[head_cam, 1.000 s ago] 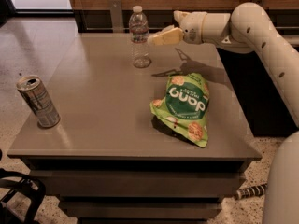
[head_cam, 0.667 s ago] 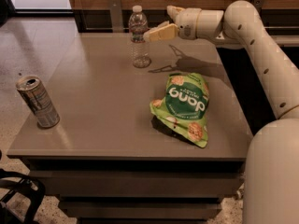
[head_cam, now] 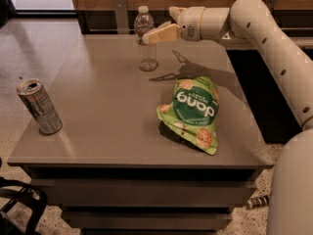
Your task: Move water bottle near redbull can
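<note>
Front to back.

- **Surface** [head_cam: 107,136]: matte grey-brown top, flat, with square edges.
- **Front left corner:** redbull can [head_cam: 39,106], upright, just in from the left edge. It is a slim, hard, smooth metal cylinder, silver-grey with faint blue and red print. The top has a pull tab.
- **Right of centre, toward the front edge:** green snack bag [head_cam: 193,114], lying flat. The film is glossy, crinkled and puffed, with white lettering. It lies off the line between bottle and can, so it is probably no obstacle.
- **Far edge, about mid-width:** water bottle [head_cam: 145,40], upright. It is clear ribbed plastic with a white cap and a thin reddish band. It stands well apart from the can, almost corner to corner across the surface.
- **Tool** [head_cam: 159,26]: at the bottle's right side, level with its upper body.
  - The cream fingers are tapered and spread wide, holding nothing, and the forked shadow right of the bottle agrees.
  - The near finger [head_cam: 159,33] overlaps the bottle's outline. Cannot tell whether it touches.

**Change over the last second:** the tool has come in from the right and closed the gap to the bottle. The bottle's base sits where it did.

**Reading:**
- The reach is nearly done, there is no grip yet, and the whole carry is still ahead.
- The thin ribbed wall should give under a squeeze.
- The bottle is tall and narrow, so a nudge up high could tip it.
</note>
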